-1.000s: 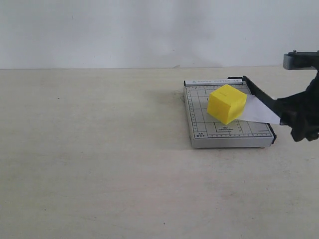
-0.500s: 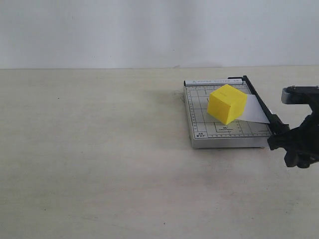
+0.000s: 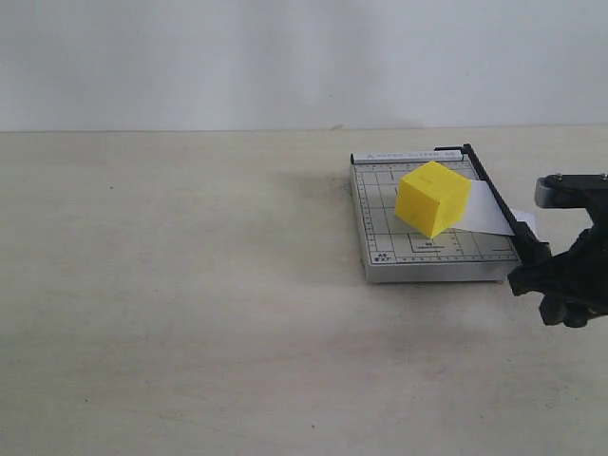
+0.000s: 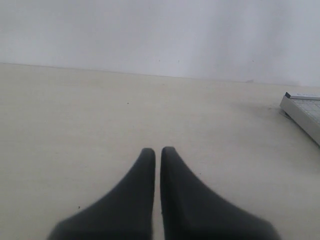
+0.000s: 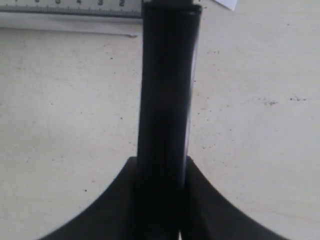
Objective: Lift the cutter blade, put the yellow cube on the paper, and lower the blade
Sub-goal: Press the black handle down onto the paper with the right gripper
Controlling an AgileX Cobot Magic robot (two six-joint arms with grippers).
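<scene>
The yellow cube (image 3: 432, 198) sits on the white paper (image 3: 483, 209), which lies on the grey gridded cutter base (image 3: 380, 237). The cutter blade (image 3: 493, 189) lies down along the base's right edge, over the paper, whose corner pokes out beyond it. My right gripper (image 3: 543, 277) is shut on the blade's black handle (image 5: 167, 90) at the base's near right corner; in the right wrist view the gripper (image 5: 161, 162) has one finger on each side of the handle. My left gripper (image 4: 157, 150) is shut and empty, over bare table away from the cutter.
The cutter base's corner (image 4: 305, 112) shows at the edge of the left wrist view. Its ruler edge (image 5: 70, 10) and a paper corner (image 5: 225, 3) appear beyond the handle in the right wrist view. A pale wall stands behind the beige table (image 3: 190, 285).
My right gripper has come down with the blade handle, bringing the blade from raised to flat along the base's edge over the paper. The cube and the left gripper stayed still.
</scene>
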